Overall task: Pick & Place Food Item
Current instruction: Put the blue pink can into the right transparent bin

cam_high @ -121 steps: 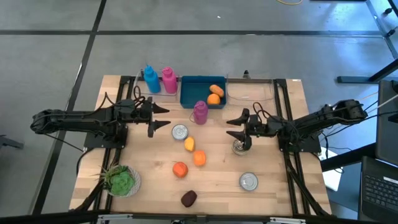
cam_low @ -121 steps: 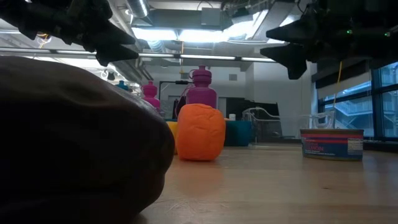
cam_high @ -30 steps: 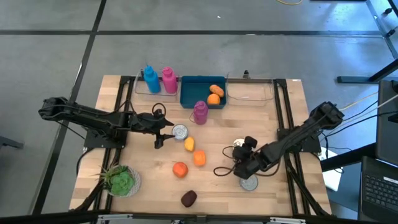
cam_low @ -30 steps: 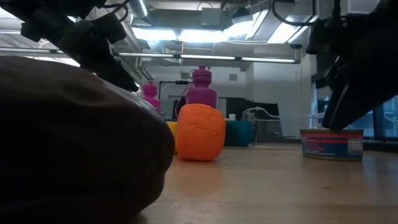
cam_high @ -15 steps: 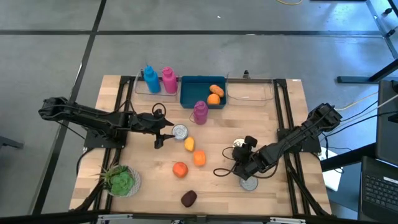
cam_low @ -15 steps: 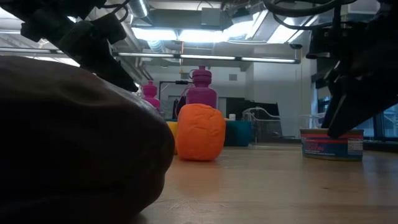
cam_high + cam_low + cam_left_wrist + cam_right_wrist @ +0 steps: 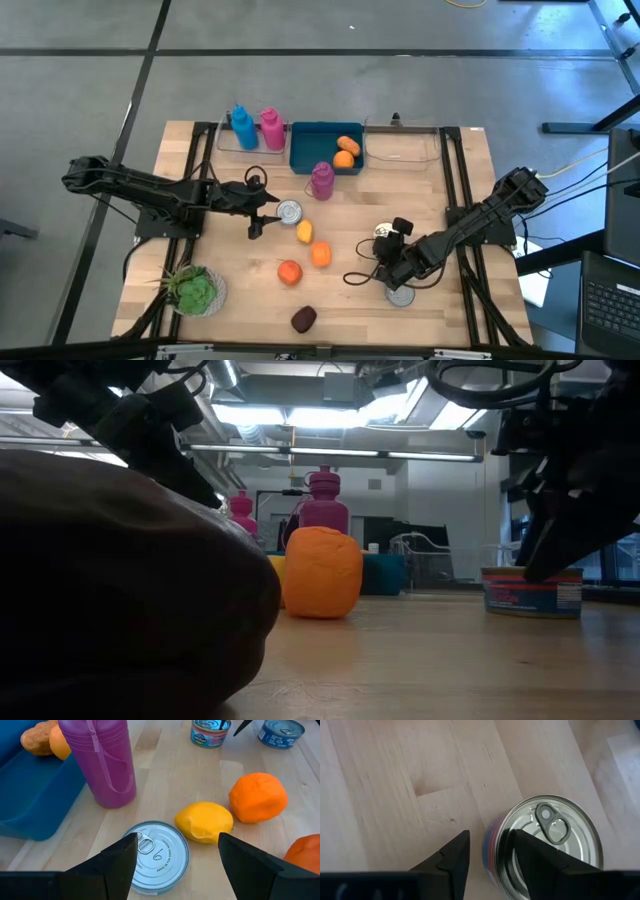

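A tin can point(image 7: 402, 295) stands right of the table's middle and also shows in the low view point(image 7: 532, 592). My right gripper point(image 7: 492, 852) hangs over it, pointing steeply down. It is open, one finger point(image 7: 535, 855) above the lid point(image 7: 555, 832) and the other point(image 7: 451, 857) outside the can's wall. My left gripper point(image 7: 177, 850) is open and hovers left of centre, above another can point(image 7: 156, 857) and beside a yellow food piece point(image 7: 205, 821). Two orange pieces point(image 7: 320, 254) point(image 7: 289, 272) and a dark purple one point(image 7: 303, 318) lie on the wood. My right gripper straddles the rim of the can right of the middle from above, slanting down. One finger is over the lid, the other outside the wall with a gap showing. I cannot tell whether either finger touches the can, which stands upright on the table.
A blue bin point(image 7: 310, 158) holding orange food sits at the far middle, with a purple bottle point(image 7: 321, 180) before it and blue and pink bottles point(image 7: 256, 128) to its left. A third can point(image 7: 384, 236) stands under my right gripper's wrist. A green lettuce point(image 7: 195, 290) lies front left.
My right gripper has sunk a long way toward the can right of the middle and turned a lot.
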